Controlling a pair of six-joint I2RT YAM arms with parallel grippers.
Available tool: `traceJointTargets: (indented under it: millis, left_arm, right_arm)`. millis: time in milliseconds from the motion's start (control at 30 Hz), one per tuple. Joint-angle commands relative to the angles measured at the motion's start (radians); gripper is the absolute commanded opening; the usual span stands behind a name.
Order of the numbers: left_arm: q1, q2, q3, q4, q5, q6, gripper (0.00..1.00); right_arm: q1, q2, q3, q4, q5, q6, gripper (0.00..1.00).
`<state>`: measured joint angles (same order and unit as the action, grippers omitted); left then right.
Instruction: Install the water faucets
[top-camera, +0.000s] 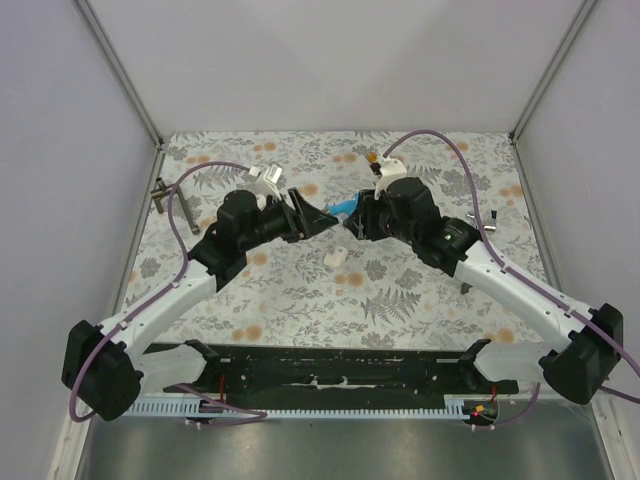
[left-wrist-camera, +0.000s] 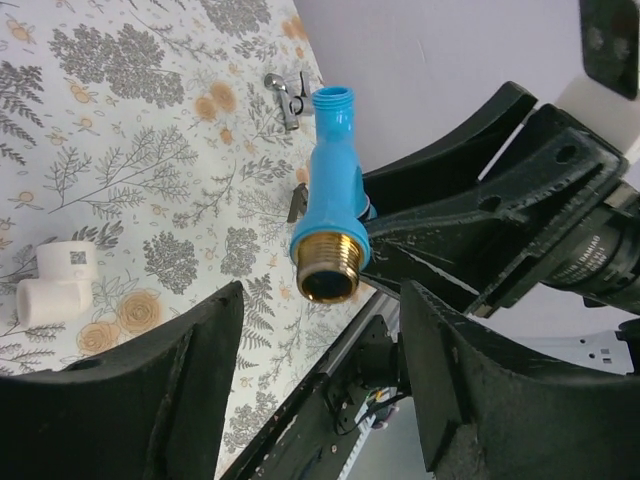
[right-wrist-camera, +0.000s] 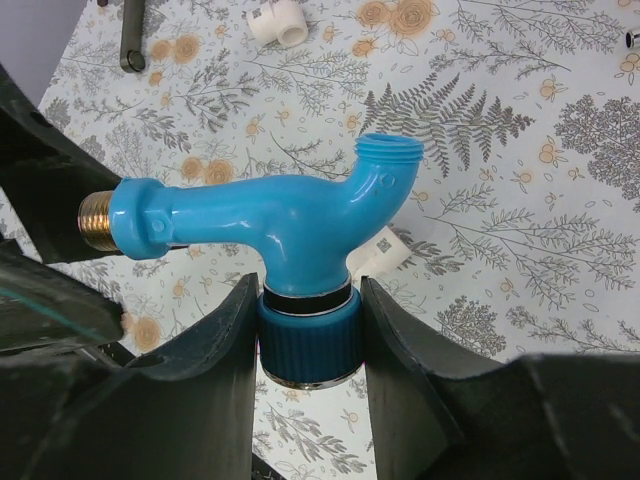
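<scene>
Bench (top-camera: 420, 290), floral-print cover: spread beneath the blue faucet (top-camera: 345, 208). Black rail (top-camera: 340, 375) along the bench's near edge: well to the near side of the blue faucet. Left gripper (top-camera: 322, 214): left of the blue faucet, jaws spread, one finger on either side of the brass threaded end (left-wrist-camera: 328, 275), no contact visible. Right gripper (top-camera: 360, 216): right of the blue faucet, pinching its dark blue ribbed knob (right-wrist-camera: 310, 340) between both fingers. Blue faucet: off the bench, between the two grippers, brass end pointed toward the left gripper. Dark metal bracket (top-camera: 160, 193): far left of the blue faucet, by the bench edge. White elbow fitting (top-camera: 338, 257): on the bench, near side of the blue faucet, apart from it.
</scene>
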<state>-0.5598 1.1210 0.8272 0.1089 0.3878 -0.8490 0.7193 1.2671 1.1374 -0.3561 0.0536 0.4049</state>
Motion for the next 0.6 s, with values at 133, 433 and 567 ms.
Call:
traceJointTargets:
  millis: [133, 433, 567]
  left_arm:
    - [-0.071, 0.083, 0.075, 0.109, -0.044, 0.028, 0.56]
    - [-0.072, 0.089, 0.059, 0.190, -0.063, 0.008, 0.50]
    - [-0.072, 0.100, 0.058, 0.201, -0.043, -0.007, 0.51]
  right_arm:
    - [0.011, -0.087, -0.028, 0.003, 0.049, 0.023, 0.00]
    - [0.012, -0.141, -0.059, -0.029, 0.060, 0.035, 0.00]
    - [0.012, -0.150, -0.062, -0.032, 0.069, 0.037, 0.00]
